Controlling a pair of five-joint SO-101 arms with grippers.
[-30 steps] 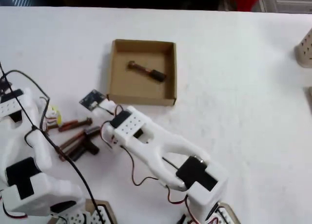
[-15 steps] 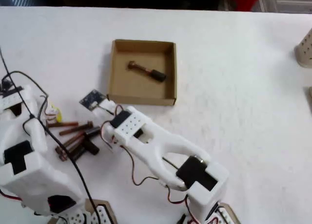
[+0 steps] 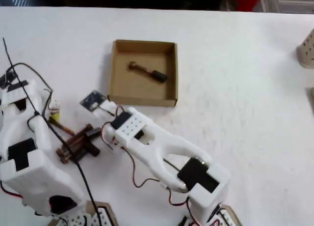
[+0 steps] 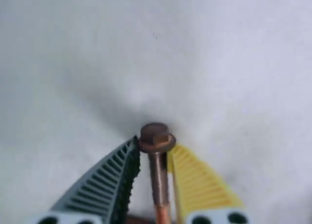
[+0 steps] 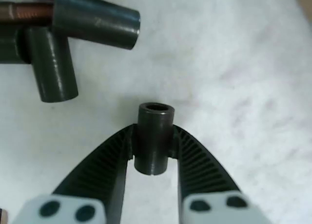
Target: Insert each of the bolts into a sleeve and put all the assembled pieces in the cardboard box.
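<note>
Here, my left gripper (image 4: 153,150) is pinching a copper-coloured bolt (image 4: 157,138) by its shank, just under the flanged head. One finger is grey and the other yellow, and the bolt's head points away from my wrist above the white table (image 4: 234,63).

My right gripper (image 5: 154,145) is clamped on a short black sleeve (image 5: 155,118). Its two black fingers press on either side, and the sleeve's open bore faces outward at the far end. Near it on the table lie three loose sleeves, which touch each other. A threaded bolt end (image 5: 22,12) lies against them.

Seen from above, my left arm (image 3: 24,142) stands at the table's left side and my right arm (image 3: 157,142) stretches in from the near edge. A small pile of bolts and sleeves (image 3: 78,140) lies between them. The cardboard box (image 3: 142,100) sits open farther back, apart from the pile. One assembled piece (image 3: 147,71), a bolt seated in a dark sleeve, lies slantwise on its floor.
</note>
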